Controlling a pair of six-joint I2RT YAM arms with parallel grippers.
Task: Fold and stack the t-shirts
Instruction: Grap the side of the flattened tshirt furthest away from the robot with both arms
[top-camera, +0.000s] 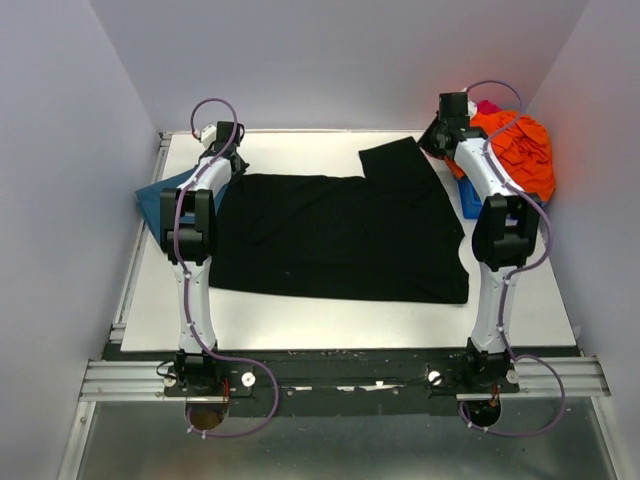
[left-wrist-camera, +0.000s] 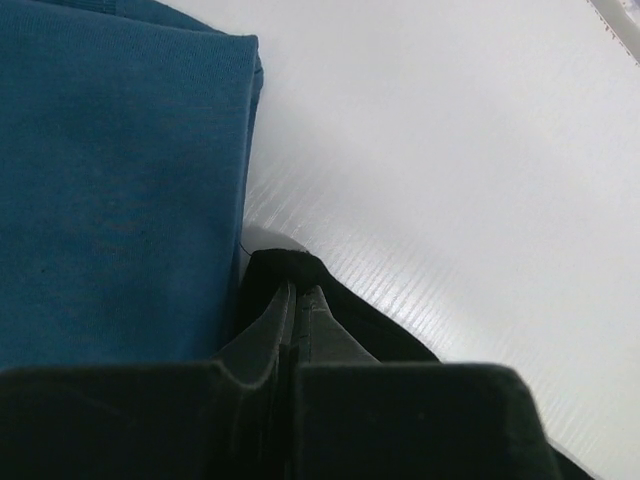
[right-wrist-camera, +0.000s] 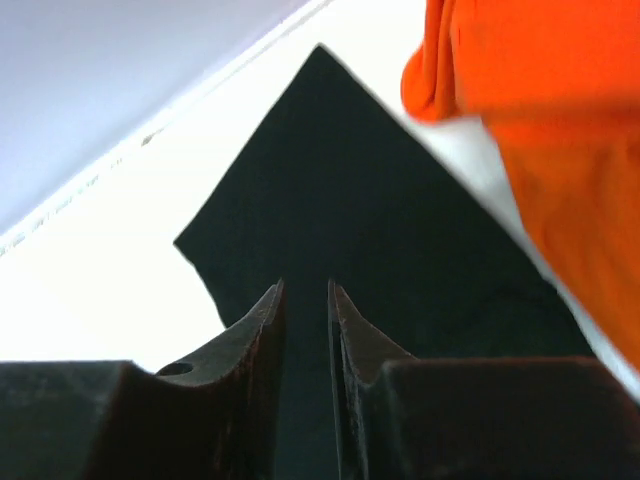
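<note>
The large black t-shirt (top-camera: 340, 235) lies spread flat on the white table, with one sleeve (top-camera: 395, 160) pointing to the back. My left gripper (top-camera: 228, 152) is at its back left corner, shut on a pinch of the black cloth (left-wrist-camera: 290, 268) in the left wrist view. The folded teal-blue t-shirt (top-camera: 160, 195) lies just left of it, and it also shows in the left wrist view (left-wrist-camera: 110, 180). My right gripper (top-camera: 437, 140) hovers over the black sleeve (right-wrist-camera: 320, 180), jaws a narrow gap apart, holding nothing.
A heap of orange cloth (top-camera: 520, 150) sits in a small blue bin (top-camera: 468, 200) at the back right, close to the right gripper, and shows in the right wrist view (right-wrist-camera: 550, 120). Grey walls enclose the table (top-camera: 330, 325) on three sides.
</note>
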